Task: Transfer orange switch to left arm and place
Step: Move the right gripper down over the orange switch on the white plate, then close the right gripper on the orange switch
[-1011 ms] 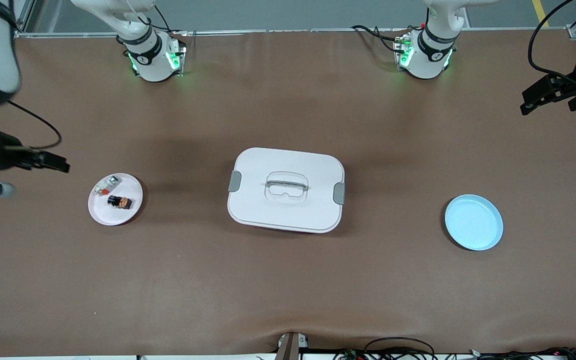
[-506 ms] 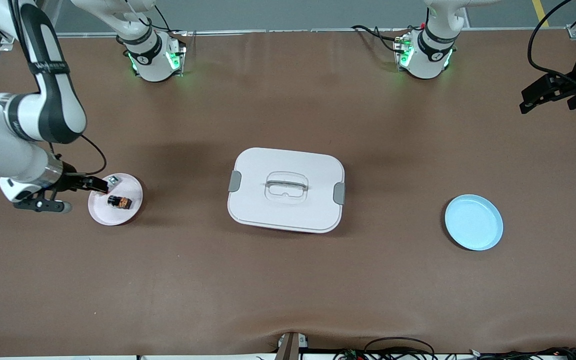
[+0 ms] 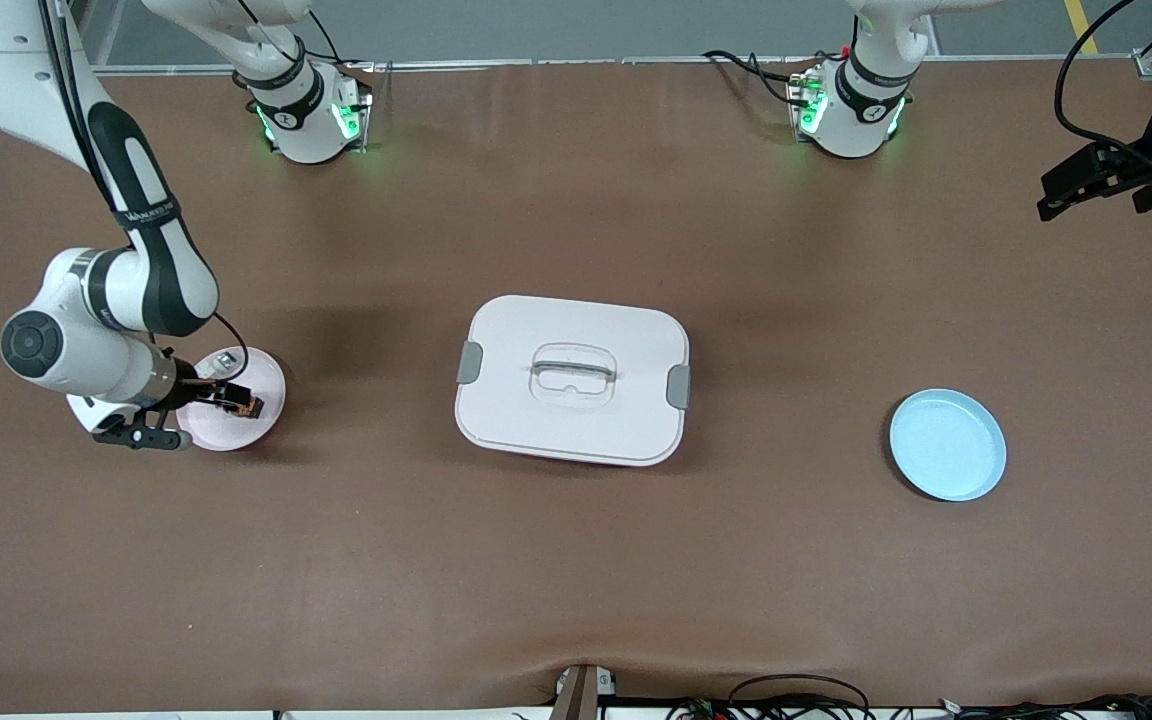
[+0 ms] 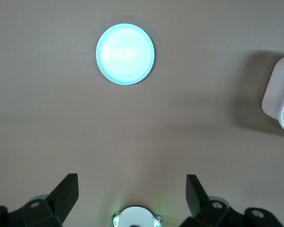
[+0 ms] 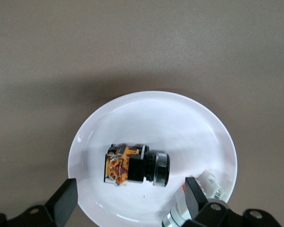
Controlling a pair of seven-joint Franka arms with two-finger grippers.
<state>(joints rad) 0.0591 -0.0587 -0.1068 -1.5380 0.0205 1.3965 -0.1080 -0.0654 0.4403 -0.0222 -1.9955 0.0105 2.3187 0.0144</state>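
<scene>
Right gripper (image 3: 204, 392): jaws wide apart, holding nothing, over the pink plate (image 3: 261, 420) at the right arm's end.

Orange switch (image 5: 135, 164): small, blocky, black-and-orange, lying on that glossy plate beside a white-grey piece (image 5: 201, 189); a careless closing could catch that neighbour instead.

Box (image 3: 572, 379): smooth white plastic, rounded, mid-table obstacle.

Left gripper (image 4: 131, 195): spread open, empty, waiting above bare table near the blue plate (image 3: 947, 445).

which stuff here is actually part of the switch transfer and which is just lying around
Part of the job:
- small black blocky orange switch, on the round white plate
- large white lidded box, mid-table, to be avoided
- right gripper, open over the white plate
- left gripper, open, waiting at its end of the table
- round light blue plate, likely where the switch goes

Just lying about:
- white-grey piece with red-orange tab, on the white plate
</scene>
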